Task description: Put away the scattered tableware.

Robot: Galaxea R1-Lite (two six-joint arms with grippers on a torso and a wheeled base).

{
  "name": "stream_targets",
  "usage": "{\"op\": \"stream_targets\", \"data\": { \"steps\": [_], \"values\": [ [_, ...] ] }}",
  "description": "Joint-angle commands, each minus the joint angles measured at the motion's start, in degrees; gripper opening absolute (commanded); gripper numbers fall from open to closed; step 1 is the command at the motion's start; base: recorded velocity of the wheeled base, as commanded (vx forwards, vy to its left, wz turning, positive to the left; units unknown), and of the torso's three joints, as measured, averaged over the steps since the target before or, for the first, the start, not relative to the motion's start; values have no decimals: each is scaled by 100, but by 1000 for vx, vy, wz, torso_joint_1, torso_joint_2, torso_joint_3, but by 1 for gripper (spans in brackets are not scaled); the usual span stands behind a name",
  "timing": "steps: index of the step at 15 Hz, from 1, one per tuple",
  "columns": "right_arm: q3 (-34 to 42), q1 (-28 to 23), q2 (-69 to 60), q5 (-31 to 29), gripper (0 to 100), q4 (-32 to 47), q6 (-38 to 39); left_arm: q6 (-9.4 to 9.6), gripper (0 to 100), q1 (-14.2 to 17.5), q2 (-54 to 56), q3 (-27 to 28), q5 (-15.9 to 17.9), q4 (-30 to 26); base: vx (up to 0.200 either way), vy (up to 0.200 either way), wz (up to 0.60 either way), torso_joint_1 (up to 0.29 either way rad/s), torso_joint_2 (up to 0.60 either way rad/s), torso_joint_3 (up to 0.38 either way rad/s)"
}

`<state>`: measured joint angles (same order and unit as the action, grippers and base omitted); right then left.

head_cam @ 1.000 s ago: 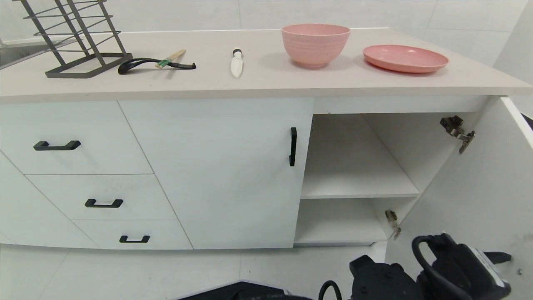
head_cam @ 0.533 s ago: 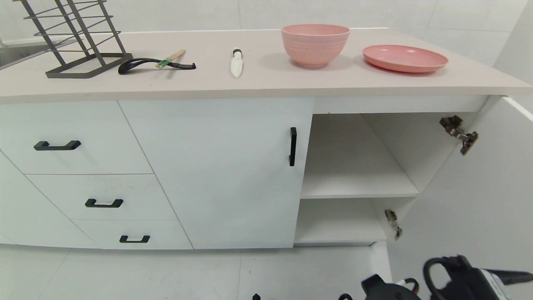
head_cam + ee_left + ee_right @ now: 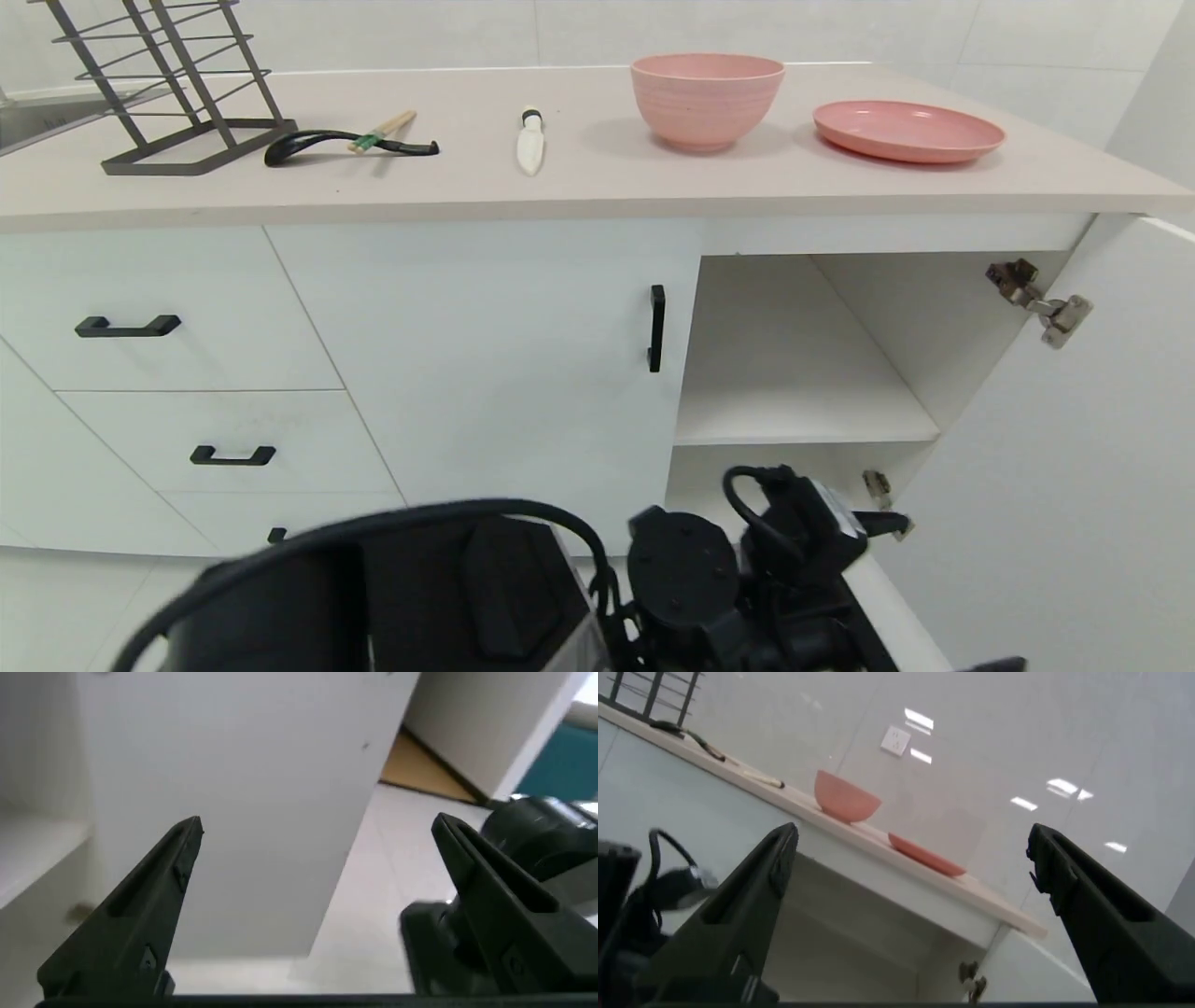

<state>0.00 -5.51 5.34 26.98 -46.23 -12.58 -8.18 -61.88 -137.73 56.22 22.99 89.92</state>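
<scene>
Your left claw (image 3: 318, 826) stood wide open, its two black fingers well apart with nothing between them, facing the open white cabinet door (image 3: 1055, 467) and a strip of pale floor. A dark rounded bulk beside one finger was too blurred to name. Your right claw (image 3: 912, 838) was spread just as wide and empty, low down and looking up at the underside of the beige countertop (image 3: 597, 187). The tableware all lay up on that countertop, well apart from both claws. The deep pink bowl (image 3: 707, 98) stood upright near the back, with the shallow pink plate (image 3: 908, 131) just beside it, towards the right end. The small white knife-shaped utensil with a black collar (image 3: 530, 142) lay alone near the middle. Farther left, the wooden chopsticks with a green band (image 3: 383, 131) lay across the handle of the black ladle (image 3: 317, 142). Beyond them the dark wire rack (image 3: 177, 93) was cut off at the top. The cupboard's upper white shelf (image 3: 794, 411) showed plainly. Black arm parts covered much of the lower shelf and most of the bottom black drawer handle (image 3: 277, 534).
</scene>
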Motion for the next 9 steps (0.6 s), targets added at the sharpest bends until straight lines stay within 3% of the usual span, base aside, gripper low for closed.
{"op": "stream_targets", "data": {
  "steps": [1,3,4,6,9],
  "values": [
    [0,-3,20,-26,100,237,10,185,100,800,1319,-1764,48,8,0,0,0,0,0,0],
    [0,-3,11,-35,100,527,19,387,100,1064,1943,-2608,162,8,0,0,0,0,0,0],
    [0,-3,20,-52,100,931,19,616,100,1363,2584,-3276,557,8,0,0,0,0,0,0],
    [0,-3,20,-219,100,1617,89,862,100,1811,3419,-3908,944,8,0,0,0,0,0,0],
    [0,-3,20,-360,100,3102,212,976,100,2426,4597,-4981,1208,8,0,0,0,0,0,0]
  ]
}}
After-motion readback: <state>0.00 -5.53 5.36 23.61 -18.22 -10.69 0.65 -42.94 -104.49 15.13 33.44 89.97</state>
